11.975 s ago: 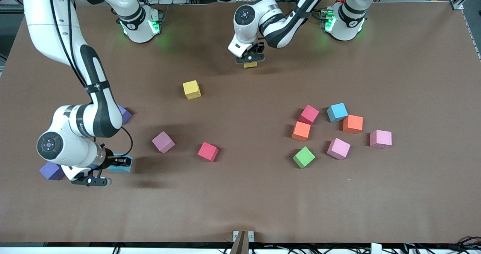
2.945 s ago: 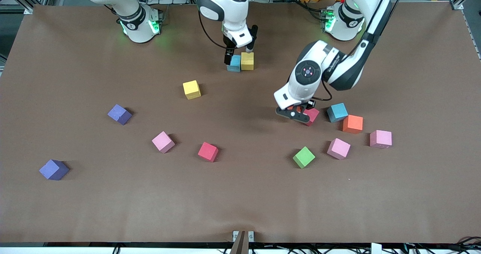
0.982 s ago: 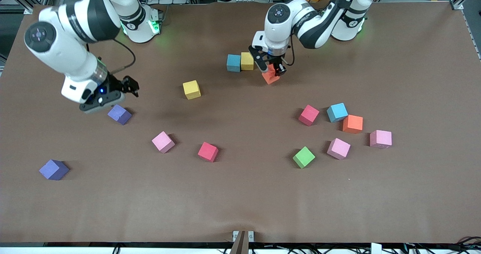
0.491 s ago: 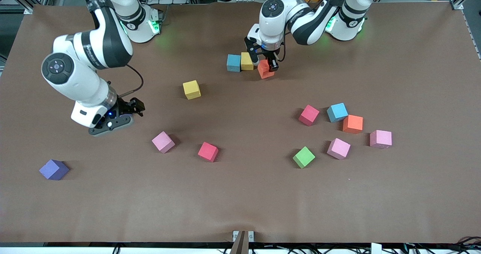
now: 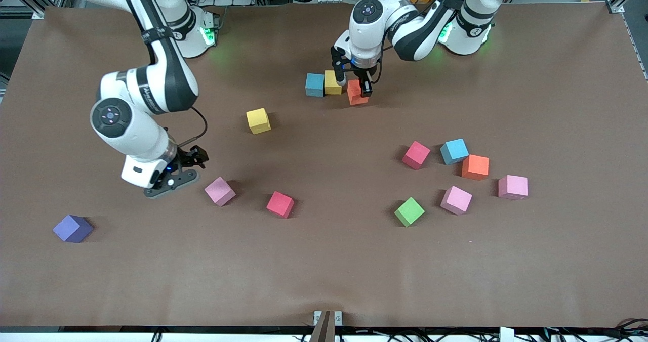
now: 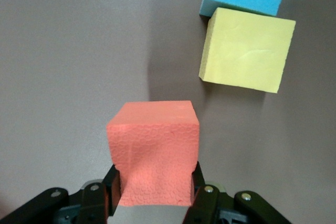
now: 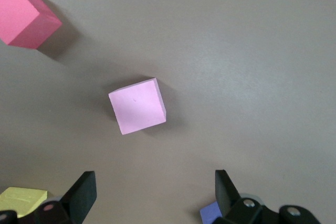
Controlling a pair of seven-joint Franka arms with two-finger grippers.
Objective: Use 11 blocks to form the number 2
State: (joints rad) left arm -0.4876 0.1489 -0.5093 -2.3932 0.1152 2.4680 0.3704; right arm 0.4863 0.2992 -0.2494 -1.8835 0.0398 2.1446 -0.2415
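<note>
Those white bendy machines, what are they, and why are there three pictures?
They are two robot arms bolted to a brown table. Each ends in a two-fingered pincher. The big picture looks down from a camera across the table. The two small pictures come from cameras on the arms' wrists.

Coloured foam blocks lie scattered about. The left gripper is shut on an orange block and holds it low, just beside a yellow block that touches a blue block. That little row is the start of a number 2.

The right gripper is open and holds nothing. It hangs beside a pink block, with a red block close by.
</note>
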